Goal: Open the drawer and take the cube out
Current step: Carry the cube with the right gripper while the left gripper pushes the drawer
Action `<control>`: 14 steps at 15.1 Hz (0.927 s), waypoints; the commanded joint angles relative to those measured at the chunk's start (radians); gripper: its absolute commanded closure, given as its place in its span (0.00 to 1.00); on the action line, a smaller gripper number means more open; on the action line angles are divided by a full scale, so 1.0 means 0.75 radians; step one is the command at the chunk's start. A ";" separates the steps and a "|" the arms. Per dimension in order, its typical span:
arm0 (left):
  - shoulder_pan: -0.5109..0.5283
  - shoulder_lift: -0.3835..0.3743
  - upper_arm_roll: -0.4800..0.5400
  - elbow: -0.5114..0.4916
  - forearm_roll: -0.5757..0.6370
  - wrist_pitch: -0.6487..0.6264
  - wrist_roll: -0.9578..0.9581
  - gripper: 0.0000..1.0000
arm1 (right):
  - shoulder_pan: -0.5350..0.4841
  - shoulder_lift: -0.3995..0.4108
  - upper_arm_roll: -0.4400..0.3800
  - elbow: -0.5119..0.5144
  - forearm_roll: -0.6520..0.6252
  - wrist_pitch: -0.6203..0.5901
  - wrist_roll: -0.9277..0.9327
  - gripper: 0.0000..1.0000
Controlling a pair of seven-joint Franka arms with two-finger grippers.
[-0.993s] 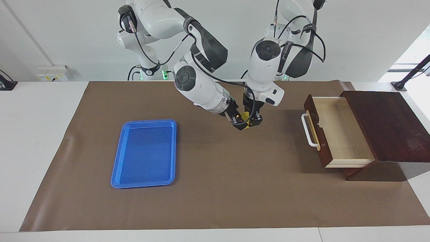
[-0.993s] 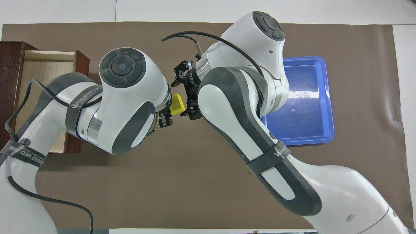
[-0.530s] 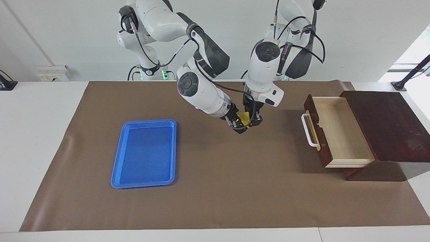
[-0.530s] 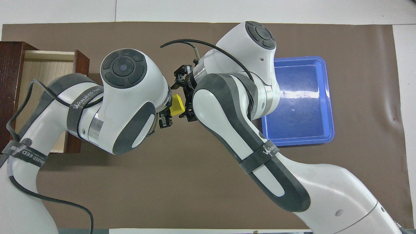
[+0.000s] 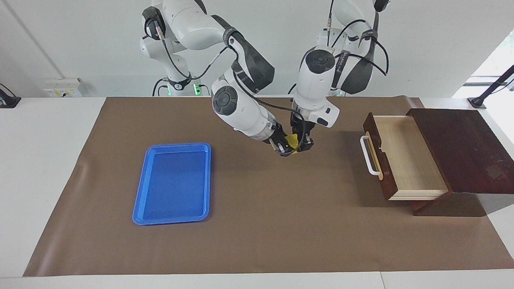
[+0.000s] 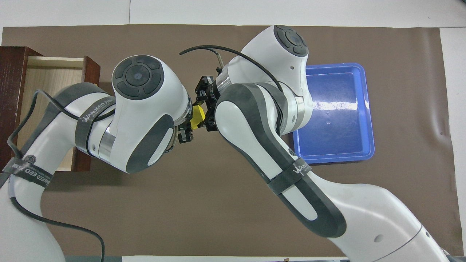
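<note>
The cube (image 5: 292, 140) hangs in the air above the bare brown mat (image 5: 257, 224), over the middle of the table between the drawer (image 5: 401, 156) and the blue tray (image 5: 173, 182). It is tilted, one corner turned downward, and being a cube it has no long axis to speak of. Both grippers are on it at once. The left gripper (image 5: 302, 141) comes almost straight down onto it, jaws clamped on the cube. The right gripper (image 5: 283, 147) comes in slantwise from the right arm's end of the table, its jaws closed on the same cube from the side that faces the tray. In the overhead view the cube (image 6: 197, 115) shows as a yellow sliver squeezed between the two wrists.

The drawer is pulled partly out of its dark wooden box (image 5: 461, 150) at the left arm's end of the table, its white bar handle (image 5: 367, 155) facing the middle of the mat. Its pale wood inside holds nothing. The blue tray lies flat on the mat toward the right arm's end, well apart from the grippers, and it too holds nothing.
</note>
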 commanded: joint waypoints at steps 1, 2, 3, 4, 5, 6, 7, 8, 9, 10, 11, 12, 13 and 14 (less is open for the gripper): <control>-0.022 -0.028 0.021 -0.035 -0.013 0.031 0.009 1.00 | 0.011 -0.015 0.000 -0.022 -0.007 0.002 0.009 1.00; -0.022 -0.028 0.021 -0.035 -0.015 0.031 0.019 0.94 | 0.001 -0.015 0.000 -0.020 -0.005 -0.002 0.007 1.00; -0.018 -0.028 0.021 -0.035 -0.013 0.031 0.027 0.54 | -0.005 -0.023 -0.002 -0.022 -0.005 -0.002 0.003 1.00; -0.009 -0.028 0.023 -0.033 -0.013 0.023 0.027 0.02 | -0.015 -0.032 -0.004 -0.024 -0.005 -0.002 -0.003 1.00; -0.003 -0.028 0.023 -0.032 -0.013 0.010 0.027 0.00 | -0.036 -0.034 -0.004 -0.024 -0.001 -0.006 -0.015 1.00; 0.013 -0.030 0.023 -0.035 -0.013 0.000 0.051 0.00 | -0.068 -0.036 -0.002 -0.020 0.015 -0.033 -0.044 1.00; 0.037 -0.030 0.025 -0.035 -0.013 -0.022 0.100 0.00 | -0.123 -0.048 0.000 -0.022 0.027 -0.063 -0.091 1.00; 0.070 -0.030 0.025 -0.035 -0.013 -0.045 0.159 0.00 | -0.199 -0.062 0.000 -0.026 0.062 -0.108 -0.158 1.00; 0.111 -0.032 0.025 -0.041 -0.013 -0.053 0.223 0.00 | -0.278 -0.074 -0.002 -0.030 0.111 -0.171 -0.244 1.00; 0.154 -0.038 0.025 -0.061 -0.013 -0.053 0.278 0.00 | -0.366 -0.093 -0.002 -0.059 0.128 -0.235 -0.346 1.00; 0.195 -0.040 0.027 -0.073 -0.011 -0.053 0.349 0.00 | -0.446 -0.121 -0.002 -0.116 0.128 -0.282 -0.464 1.00; 0.236 -0.044 0.027 -0.088 -0.011 -0.053 0.409 0.00 | -0.524 -0.162 -0.004 -0.217 0.128 -0.297 -0.587 1.00; 0.266 -0.050 0.027 -0.102 -0.005 -0.045 0.474 0.00 | -0.602 -0.207 -0.004 -0.344 0.130 -0.268 -0.673 1.00; 0.297 -0.055 0.029 -0.126 0.004 -0.037 0.548 0.00 | -0.657 -0.242 -0.006 -0.450 0.132 -0.199 -0.698 1.00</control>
